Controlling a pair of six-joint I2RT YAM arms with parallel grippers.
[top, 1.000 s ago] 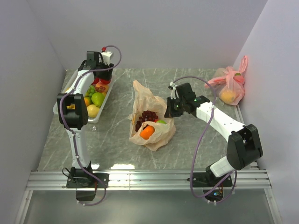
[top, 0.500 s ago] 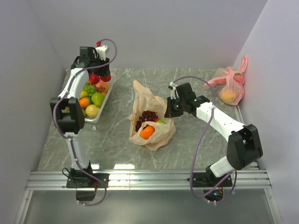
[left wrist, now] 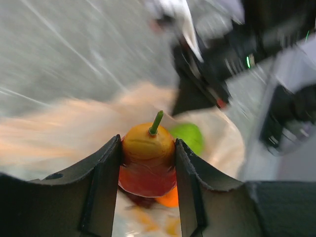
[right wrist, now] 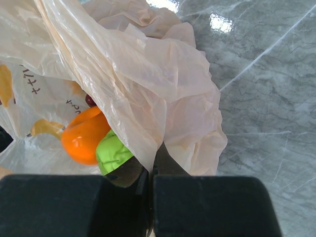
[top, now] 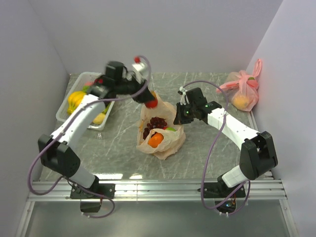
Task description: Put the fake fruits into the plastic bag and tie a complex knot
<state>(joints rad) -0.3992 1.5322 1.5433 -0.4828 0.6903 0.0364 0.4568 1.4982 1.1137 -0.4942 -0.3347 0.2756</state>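
Partway through loading: grapes (top: 158,122) and an orange (top: 155,140) sit in the plastic bag (top: 165,143) at the centre of the table (top: 118,148), more fake fruits (top: 76,100) wait in the tray (top: 60,114) at ten o'clock, and the plastic bag is not tied yet. The left gripper (top: 149,100) grasps a red-and-yellow fruit (left wrist: 146,168) above the bag's twelve o'clock edge. The right gripper (right wrist: 150,170) is clenched on its three o'clock rim.

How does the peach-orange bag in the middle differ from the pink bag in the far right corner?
The plastic bag gapes open; the pink bag is knotted shut. The plastic bag holds grapes, an orange and a green fruit; the pink bag, a yellow fruit and something green. The right gripper pinches the plastic bag's edge; nothing touches the pink bag. Both are thin and translucent.
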